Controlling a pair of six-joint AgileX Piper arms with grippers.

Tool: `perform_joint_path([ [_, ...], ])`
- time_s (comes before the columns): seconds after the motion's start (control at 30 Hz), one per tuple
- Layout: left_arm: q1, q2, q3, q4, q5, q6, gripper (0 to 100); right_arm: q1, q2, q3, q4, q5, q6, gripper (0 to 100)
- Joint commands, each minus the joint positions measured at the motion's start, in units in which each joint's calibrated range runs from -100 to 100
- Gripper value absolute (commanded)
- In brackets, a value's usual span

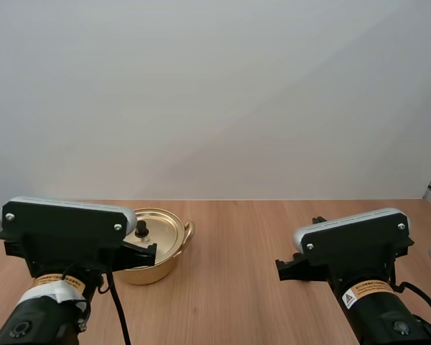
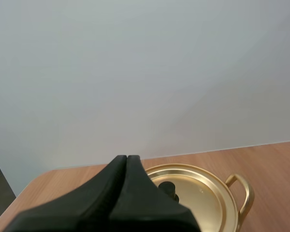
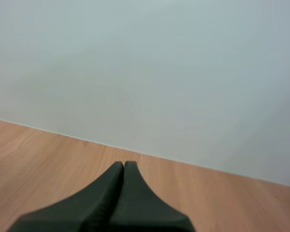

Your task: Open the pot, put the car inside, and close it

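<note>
Left wrist view: the left gripper [image 2: 127,158] has its two fingers pressed together into one dark wedge, holding nothing. Just beyond the tips stands one gold pot [image 2: 233,212], its one lid [image 2: 203,198] on, with a single black knob [image 2: 167,186] showing beside the fingers. In the right wrist view the right gripper [image 3: 124,164] is likewise closed and empty, over the bare wooden table [image 3: 48,159]. The high view shows two arms, the pot at the left gripper and well apart from the right one.
</note>
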Motion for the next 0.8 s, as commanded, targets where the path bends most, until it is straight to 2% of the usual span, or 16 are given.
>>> perform_joint_path([
  [0.0, 0.06, 0.0, -3.9, -0.6, 2.6, 0.0, 0, 0.0, 0.0, 0.0, -4.7, -3.2, -0.1, 0],
  [0.2, 0.06, 0.0, -6.8, -1.6, 3.6, -0.6, 0, 0.0, 0.0, 0.0, -11.6, -2.0, -0.2, 0],
  [0.33, 0.06, 0.0, -8.7, -2.7, 4.0, -0.6, 0, 0.0, 0.0, -5.1, -11.1, 2.4, -0.2, 0],
  [0.6, 0.52, 0.0, -9.4, -3.0, 8.1, -0.6, 0, 0.0, 0.0, -19.5, 0.0, 23.9, 0.9, 0],
  [0.77, 0.52, 0.0, -9.4, -2.8, 12.4, -0.6, 0, -0.4, 0.0, -24.5, 12.1, 36.8, 0.6, 0],
])
